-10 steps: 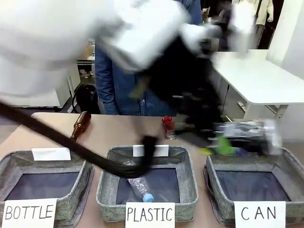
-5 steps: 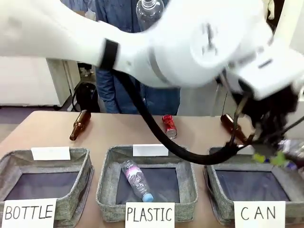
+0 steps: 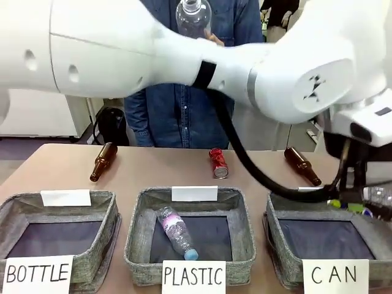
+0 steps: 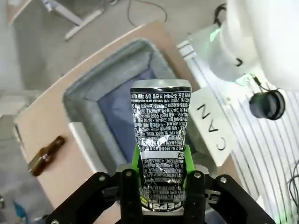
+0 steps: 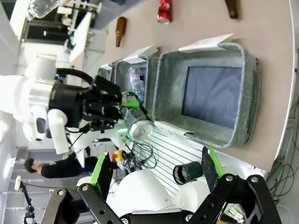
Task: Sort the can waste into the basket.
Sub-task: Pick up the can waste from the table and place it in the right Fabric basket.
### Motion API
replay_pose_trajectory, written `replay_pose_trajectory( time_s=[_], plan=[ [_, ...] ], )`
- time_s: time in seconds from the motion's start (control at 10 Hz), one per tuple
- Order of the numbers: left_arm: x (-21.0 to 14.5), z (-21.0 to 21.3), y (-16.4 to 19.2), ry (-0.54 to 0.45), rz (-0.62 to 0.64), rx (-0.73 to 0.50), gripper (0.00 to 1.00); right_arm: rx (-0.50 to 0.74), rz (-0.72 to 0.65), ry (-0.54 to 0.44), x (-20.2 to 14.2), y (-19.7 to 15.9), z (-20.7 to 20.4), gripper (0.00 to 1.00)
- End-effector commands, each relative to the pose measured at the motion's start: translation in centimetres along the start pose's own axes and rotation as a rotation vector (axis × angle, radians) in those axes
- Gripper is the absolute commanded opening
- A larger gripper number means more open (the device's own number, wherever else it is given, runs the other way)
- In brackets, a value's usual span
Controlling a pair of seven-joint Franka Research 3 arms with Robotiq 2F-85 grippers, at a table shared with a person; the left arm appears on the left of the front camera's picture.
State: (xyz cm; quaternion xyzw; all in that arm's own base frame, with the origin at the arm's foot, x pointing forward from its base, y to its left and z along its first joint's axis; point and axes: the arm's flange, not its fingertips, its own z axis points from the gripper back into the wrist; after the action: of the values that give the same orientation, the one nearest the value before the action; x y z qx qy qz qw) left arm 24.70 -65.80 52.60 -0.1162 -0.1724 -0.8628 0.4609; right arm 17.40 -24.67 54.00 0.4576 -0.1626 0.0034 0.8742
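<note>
While the left tool (image 4: 161, 159) grips the black can (image 4: 160, 116) lengthwise between its fingers, the basket (image 4: 86, 100) lies straight beyond the can's far end; the right tool (image 5: 155, 168) stands wide open, empty.

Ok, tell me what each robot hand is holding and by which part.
Left hand grips the black can by one end, near the CAN basket. Right hand is open, holding nothing.

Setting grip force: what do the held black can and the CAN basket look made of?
Black can: probably thin metal, glossy printed skin; body creased and flattened, catching highlights. Basket: grey woven-looking fabric, matte, soft fuzzy rim; bottom darker, smoother.
</note>
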Motion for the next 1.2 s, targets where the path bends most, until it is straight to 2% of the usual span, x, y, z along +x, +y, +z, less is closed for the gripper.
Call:
replay_pose_trajectory(
  time_s=[0.0, 0.4, 0.5, 0.6, 0.7, 1.1],
  plan=[
    [0.4, 0.1, 1.1, 0.058, 0.065, 0.076, 0.37, -0.001, -0.024, -0.025, 0.2, 0.2, 0.3, 1.0],
    [-0.2, -0.1, 1.2, 0.074, 0.079, 0.113, 0.37, -0.001, -0.024, -0.025, 0.2, 0.2, 0.3, 1.0],
    [-0.3, -0.1, 1.2, 0.077, 0.074, 0.113, 0.61, -0.001, -0.024, -0.025, 0.2, 0.2, 0.3, 1.0],
    [-0.4, -0.1, 1.2, 0.082, 0.072, 0.111, 0.94, -0.001, -0.024, -0.025, 0.2, 0.2, 0.3, 1.0],
    [-0.5, 0.1, 1.1, 0.078, 0.079, 0.117, 1.0, -0.001, -0.024, -0.025, 0.2, 0.2, 0.3, 1.0],
    [-0.7, 1.1, 0.7, 0.092, 0.081, 0.15, 1.0, -0.001, -0.024, -0.025, 0.2, 0.2, 0.3, 1.0]
  ],
)
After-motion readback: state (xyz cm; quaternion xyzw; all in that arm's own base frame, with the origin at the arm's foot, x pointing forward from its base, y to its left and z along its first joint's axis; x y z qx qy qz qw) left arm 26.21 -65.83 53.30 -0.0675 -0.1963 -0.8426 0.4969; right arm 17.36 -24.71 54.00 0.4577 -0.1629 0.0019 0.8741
